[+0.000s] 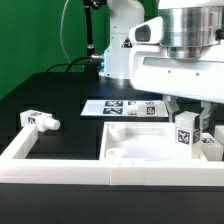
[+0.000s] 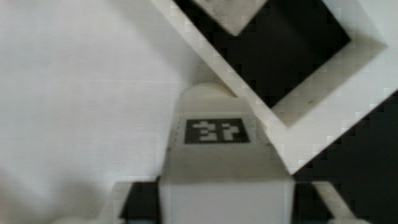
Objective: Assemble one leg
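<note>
My gripper (image 1: 188,116) is shut on a leg (image 1: 186,131), a stubby white post with a black-and-white tag. It holds the leg upright over the corner of the large flat white panel (image 1: 145,146) on the exterior view's right. I cannot tell if the leg touches the panel. In the wrist view the leg (image 2: 219,150) fills the space between my fingers (image 2: 143,203), its tag facing the camera, with the panel (image 2: 80,100) beside it. My gripper (image 2: 226,208) is at the picture's edge. A second leg (image 1: 40,121) lies on the black table at the exterior view's left.
A white rail (image 1: 60,168) borders the work area at the front and runs up its left side; it also shows in the wrist view (image 2: 267,70). The marker board (image 1: 122,107) lies behind the panel. Another tagged white part (image 1: 212,147) sits at the exterior view's right edge.
</note>
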`<act>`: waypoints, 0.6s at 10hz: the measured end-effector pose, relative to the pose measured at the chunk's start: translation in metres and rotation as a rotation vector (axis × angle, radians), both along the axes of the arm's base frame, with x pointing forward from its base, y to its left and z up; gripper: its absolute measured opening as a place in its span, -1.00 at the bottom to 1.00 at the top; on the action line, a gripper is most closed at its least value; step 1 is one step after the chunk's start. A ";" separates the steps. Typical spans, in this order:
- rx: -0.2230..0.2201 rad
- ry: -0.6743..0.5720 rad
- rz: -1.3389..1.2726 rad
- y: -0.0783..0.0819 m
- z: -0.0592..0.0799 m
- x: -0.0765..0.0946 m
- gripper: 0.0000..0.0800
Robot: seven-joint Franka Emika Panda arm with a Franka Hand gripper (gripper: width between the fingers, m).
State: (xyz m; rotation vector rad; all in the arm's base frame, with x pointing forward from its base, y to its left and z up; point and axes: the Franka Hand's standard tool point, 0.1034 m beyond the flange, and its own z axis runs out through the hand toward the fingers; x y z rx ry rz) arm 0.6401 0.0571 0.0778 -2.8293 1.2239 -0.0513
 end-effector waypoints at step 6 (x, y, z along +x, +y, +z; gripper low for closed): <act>-0.009 -0.003 0.077 0.001 0.004 0.001 0.55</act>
